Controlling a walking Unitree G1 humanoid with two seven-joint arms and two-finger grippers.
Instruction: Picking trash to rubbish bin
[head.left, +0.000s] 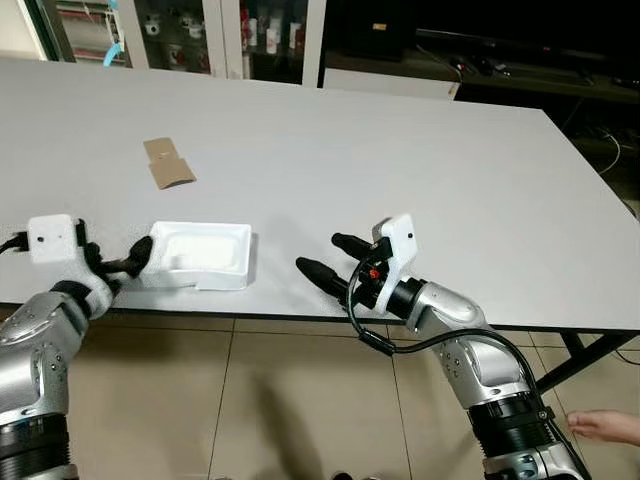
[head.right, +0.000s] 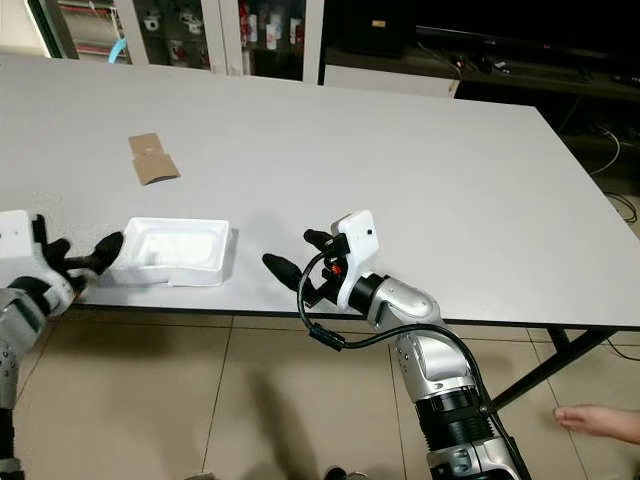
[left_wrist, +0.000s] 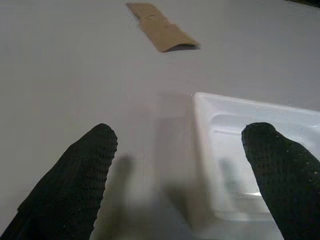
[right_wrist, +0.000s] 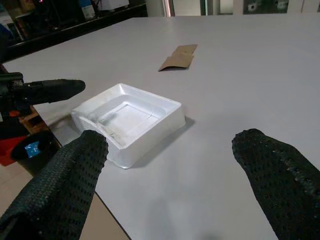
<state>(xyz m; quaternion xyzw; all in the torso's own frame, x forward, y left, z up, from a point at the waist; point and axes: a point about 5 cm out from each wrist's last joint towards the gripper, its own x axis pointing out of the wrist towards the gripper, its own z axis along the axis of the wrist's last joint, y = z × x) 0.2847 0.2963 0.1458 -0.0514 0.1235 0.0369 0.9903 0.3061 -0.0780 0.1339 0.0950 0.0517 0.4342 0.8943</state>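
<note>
Left eye view: a white foam tray (head.left: 203, 254) is seen at the near edge of a grey table (head.left: 400, 160), lying flat with its hollow side up.
Tray position: it is placed between the two grippers, and its near side stops just short of the table edge.
Other trash: a piece of brown cardboard (head.left: 166, 163) is lying further in on the table, well apart from the tray.
Left gripper: the left gripper (head.left: 128, 257) is held at the tray's left end with its fingers spread; in the left wrist view one finger (left_wrist: 75, 182) is over bare table and the other is over the tray rim (left_wrist: 235, 160). Contact cannot be told for sure.
Right gripper: the right gripper (head.left: 332, 258) is held at the table edge, to the right of the tray and not touching it, with its fingers apart.
Bin: a dark round container (right_wrist: 31, 150) is seen below the table edge in the right wrist view; it is perhaps the rubbish bin, but this cannot be confirmed.
Person: a hand (head.left: 608, 427) is visible low at the right, near the floor.
Step in hand: the approach to the tray is judged to be under way, and nothing is yet grasped.
Next move: the left fingers need to be brought over the tray's wall and closed gently, because the thin foam can be crushed or pushed off the edge.
</note>
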